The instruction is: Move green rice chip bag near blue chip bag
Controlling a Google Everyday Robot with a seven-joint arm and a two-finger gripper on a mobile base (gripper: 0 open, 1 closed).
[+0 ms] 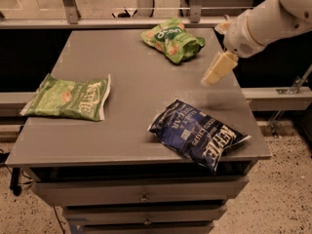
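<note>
Though its grip is unclear, the end effector [218, 69] hovers above the table [131, 106].

Location: robot test lab, office-like. Evidence: grey counter [136, 96] with drawers [141, 195], speckled floor [287, 189], metal rail [122, 22] behind; tool [218, 69] hanging over counter's right edge.

A grey counter [131, 106] fills the middle of the frame, its top matte and dimly lit in warm light. Below its front edge sit stacked grey drawers [97, 191] with small round knobs [144, 197]. A pale speckled floor [287, 194] shows at lower right. Along the top runs a horizontal metal rail [97, 23] with upright posts [69, 4], a brighter floor beyond them. A light ledge [278, 97] extends at right. The end effector [214, 74] hangs over the counter's upper right part.
</note>
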